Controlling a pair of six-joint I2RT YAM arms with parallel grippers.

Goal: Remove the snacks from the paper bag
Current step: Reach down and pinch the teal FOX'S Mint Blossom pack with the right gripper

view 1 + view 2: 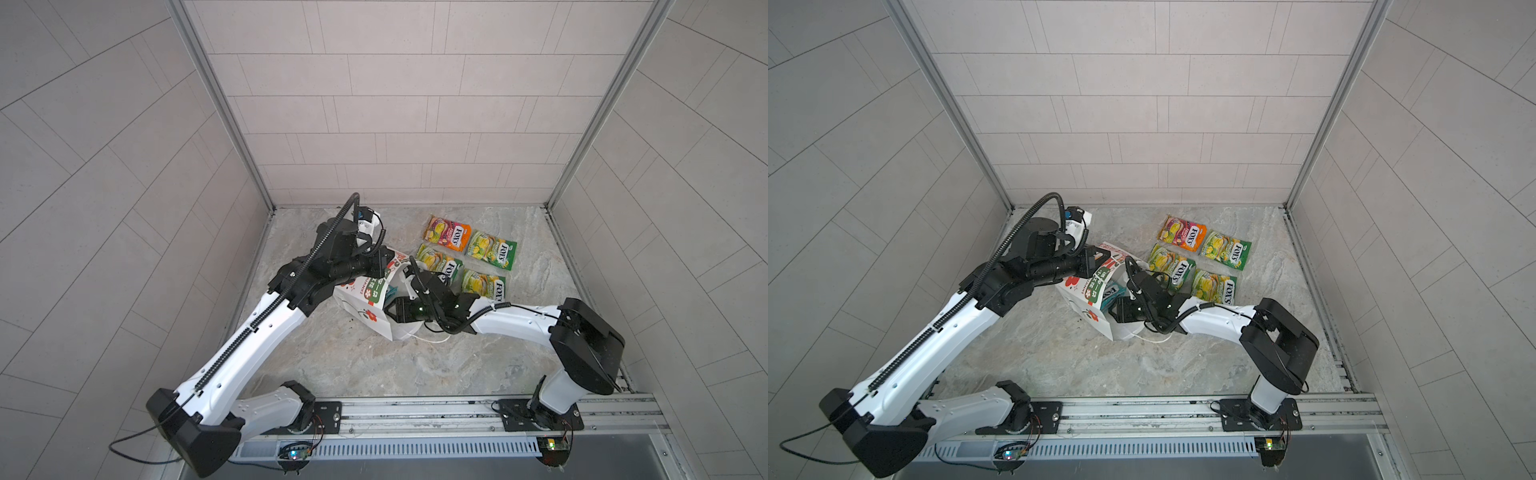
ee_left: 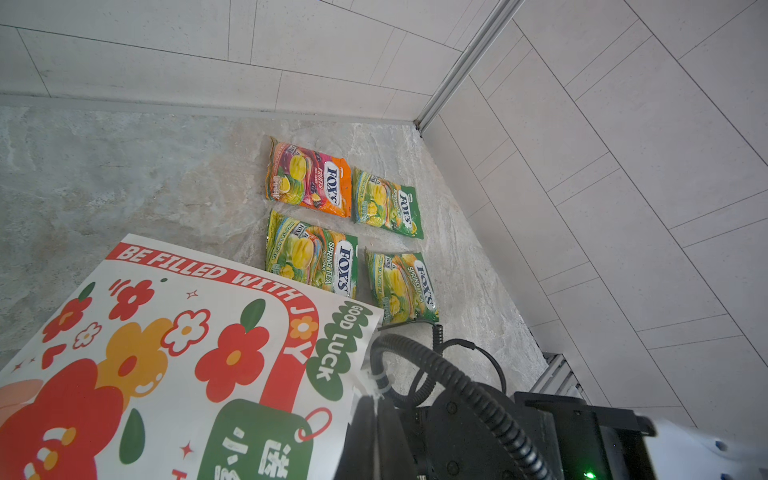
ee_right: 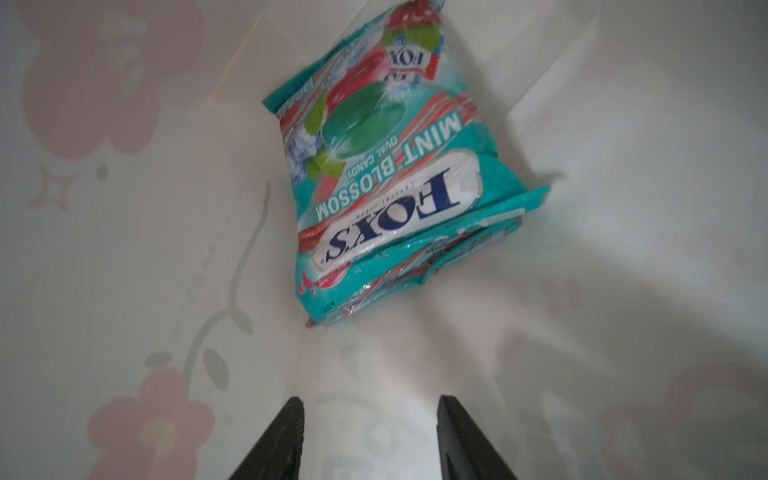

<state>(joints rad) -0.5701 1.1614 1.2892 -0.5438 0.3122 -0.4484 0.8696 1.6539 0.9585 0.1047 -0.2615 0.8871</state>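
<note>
Your paper bag [image 1: 360, 300] lies on its side, mouth toward the right arm. The left gripper [image 1: 379, 268] is clenched on its edge, apparently steadying it, though the pinch itself is mostly hidden. The right gripper [image 3: 370, 400] stands released inside, short of the teal Mint Blossom packet [image 3: 386, 178], with another half-hidden beneath.

- The inside of a white paper bag [image 3: 124, 257] fills the view, with pale red flower and green leaf prints showing through its walls.
- A teal glossy candy packet [image 3: 390, 187] printed "FOX'S MINT BLOSSOM" in red, white and blue lies deep in the bag.
- A second teal packet [image 3: 399, 284] shows only its edge, pressed beneath the first.
- The right gripper [image 3: 370, 399] points into the bag, its black fingers [image 3: 286, 440] parted, empty and apart from both packets.
</note>
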